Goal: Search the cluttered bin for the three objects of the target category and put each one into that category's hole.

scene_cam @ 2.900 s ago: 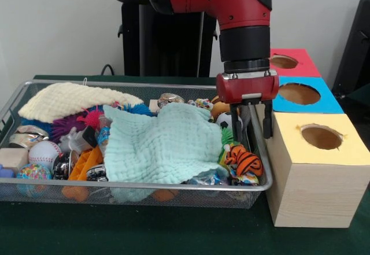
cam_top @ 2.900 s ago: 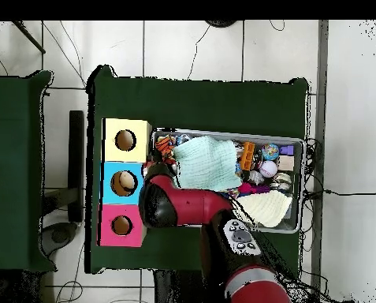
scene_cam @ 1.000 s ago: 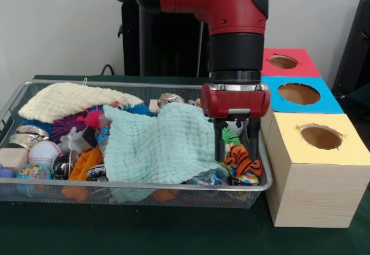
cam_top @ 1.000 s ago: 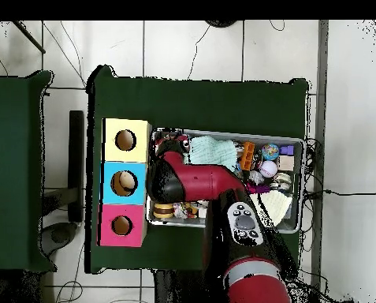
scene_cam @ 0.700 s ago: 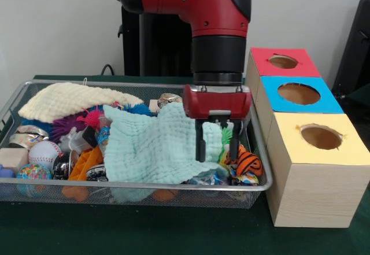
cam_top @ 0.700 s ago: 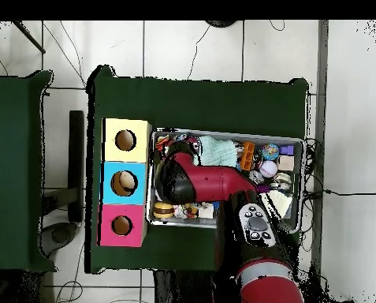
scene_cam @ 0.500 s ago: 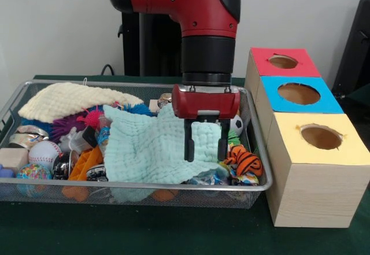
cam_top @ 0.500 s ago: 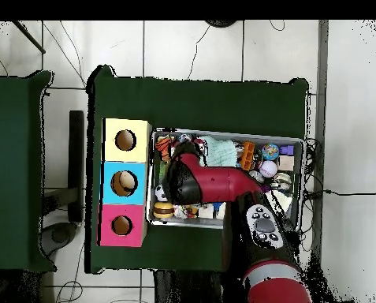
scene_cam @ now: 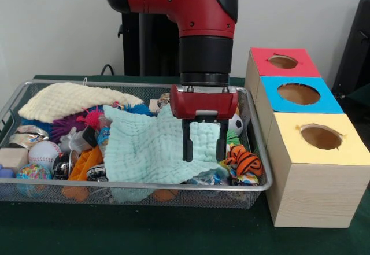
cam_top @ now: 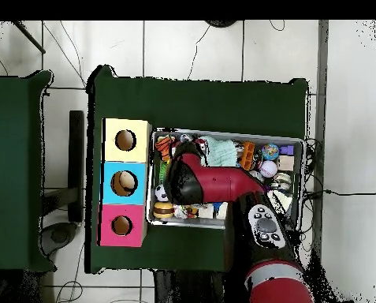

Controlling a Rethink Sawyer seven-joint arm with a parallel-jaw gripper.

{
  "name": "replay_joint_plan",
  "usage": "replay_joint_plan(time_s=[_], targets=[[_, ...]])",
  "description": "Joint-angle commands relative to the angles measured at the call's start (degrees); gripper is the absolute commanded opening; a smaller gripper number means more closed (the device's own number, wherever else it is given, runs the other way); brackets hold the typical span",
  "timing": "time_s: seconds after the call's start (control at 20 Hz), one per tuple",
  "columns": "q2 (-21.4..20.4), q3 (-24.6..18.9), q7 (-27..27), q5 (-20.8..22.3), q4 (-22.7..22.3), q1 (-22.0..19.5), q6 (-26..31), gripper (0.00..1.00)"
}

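Observation:
My gripper (scene_cam: 204, 150) hangs open over the right edge of the mint green cloth (scene_cam: 150, 148), which covers the middle of the wire bin (scene_cam: 144, 184). Nothing sits between the fingers (scene_cam: 187, 146). An orange striped tiger toy (scene_cam: 244, 161) lies just right of the gripper, and a small soccer ball (scene_cam: 236, 124) is behind it. Right of the bin stand three boxes with holes: yellow (scene_cam: 321, 137), blue (scene_cam: 299, 94), red (scene_cam: 283, 62). In the overhead view the arm (cam_top: 210, 183) covers the gripper; the mint cloth (cam_top: 219, 150) and the tiger toy (cam_top: 164, 144) show beside it.
A cream cloth (scene_cam: 69, 100) lies at the bin's back left. Below it are a purple spiky ball (scene_cam: 65, 127), a baseball (scene_cam: 44, 151), orange toys (scene_cam: 84, 165) and several small items. The cloths hide what is under them. The bin's wire wall (scene_cam: 258, 145) stands close to the yellow box.
The gripper moved from the bin's right wall leftward in the front view, past the tiger toy, to the mint cloth's edge. It stayed open. In the last half second it hardly moved.

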State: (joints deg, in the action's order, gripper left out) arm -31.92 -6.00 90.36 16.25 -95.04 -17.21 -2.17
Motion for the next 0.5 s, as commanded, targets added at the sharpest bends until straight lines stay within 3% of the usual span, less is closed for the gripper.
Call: replay_joint_plan(time_s=[0.05, 0.5], targets=[[-0.1, -5.4, 4.3, 2.5, -5.7, -0.2, 6.8, 1.00], [-0.6, -4.8, 6.3, 1.3, -8.5, 0.9, 6.1, 1.00]])
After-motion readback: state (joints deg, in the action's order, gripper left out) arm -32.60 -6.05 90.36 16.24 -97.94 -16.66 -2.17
